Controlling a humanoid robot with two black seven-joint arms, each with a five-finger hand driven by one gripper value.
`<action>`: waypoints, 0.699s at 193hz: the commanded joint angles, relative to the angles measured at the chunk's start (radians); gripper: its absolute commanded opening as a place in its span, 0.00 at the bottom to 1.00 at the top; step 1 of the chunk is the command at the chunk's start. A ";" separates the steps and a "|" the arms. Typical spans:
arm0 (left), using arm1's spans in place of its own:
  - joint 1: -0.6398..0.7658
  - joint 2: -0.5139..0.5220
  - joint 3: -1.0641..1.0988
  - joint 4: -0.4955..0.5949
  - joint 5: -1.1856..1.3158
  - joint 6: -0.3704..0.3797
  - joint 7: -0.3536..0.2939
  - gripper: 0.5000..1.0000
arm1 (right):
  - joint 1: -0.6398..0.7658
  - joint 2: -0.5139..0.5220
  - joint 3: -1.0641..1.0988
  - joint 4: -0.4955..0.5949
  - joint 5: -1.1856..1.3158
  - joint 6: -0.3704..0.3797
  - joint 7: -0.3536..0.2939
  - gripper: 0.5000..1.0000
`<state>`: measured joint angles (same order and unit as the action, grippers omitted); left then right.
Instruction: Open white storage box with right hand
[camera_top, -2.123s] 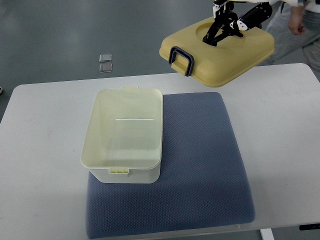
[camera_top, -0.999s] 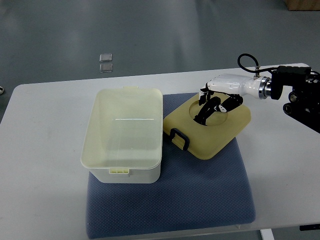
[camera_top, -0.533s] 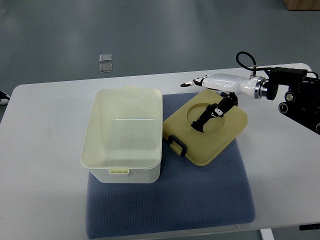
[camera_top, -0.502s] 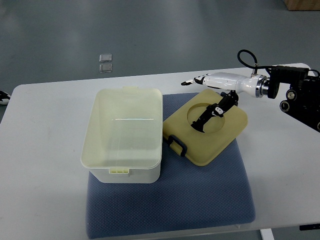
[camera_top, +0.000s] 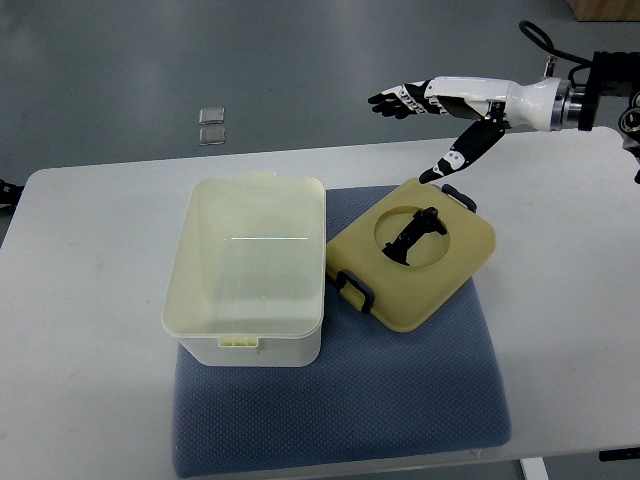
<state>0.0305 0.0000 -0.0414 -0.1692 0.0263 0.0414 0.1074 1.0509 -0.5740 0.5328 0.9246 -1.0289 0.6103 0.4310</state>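
Pale cream rectangular plastic storage box (camera_top: 250, 275) sat open on the left part of a dark blue-grey textured mat (camera_top: 400, 390), w/ its left side hanging slightly over onto the white table (camera_top: 90, 300). Interior was bare, w/ a thin bright glare streak across the bottom. Small latch tabs showed at the far and near rims.

Yellow plastic lid (camera_top: 412, 262) lay flat on the mat just beside the box's right wall, turned at an angle, top side up. It had a round recess in the middle holding a black handle (camera_top: 414, 234), plus dark clips on its near-left edge (camera_top: 354, 290) and far-right edge (camera_top: 458, 196). Lid's left corner was close to the box rim; whether touching, couldn't tell.

Right hand (camera_top: 440, 110), white w/ black finger segments, came in from the pic's right edge on a white forearm w/ black wrist hardware. It was above the table's far edge, up and away from the lid, not touching it. Fingers were released and spread: several pointed left, thumb angled down toward the lid's far-right corner. Nothing was in its grasp.

Two small clear square items (camera_top: 211, 125) lay on the grey floor (camera_top: 120, 70) beyond the table.
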 joint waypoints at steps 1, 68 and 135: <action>0.000 0.000 0.000 -0.001 0.000 0.000 0.000 1.00 | -0.019 0.014 -0.002 -0.050 0.236 0.001 -0.086 0.88; 0.000 0.000 0.000 0.000 0.000 0.000 0.000 1.00 | -0.137 0.124 -0.004 -0.165 1.026 -0.159 -0.412 0.88; 0.000 0.000 0.000 -0.001 0.000 0.000 0.000 1.00 | -0.230 0.218 -0.004 -0.202 1.231 -0.230 -0.485 0.88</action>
<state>0.0304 0.0000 -0.0414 -0.1692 0.0264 0.0414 0.1074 0.8355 -0.3685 0.5291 0.7235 0.1958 0.3846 -0.0584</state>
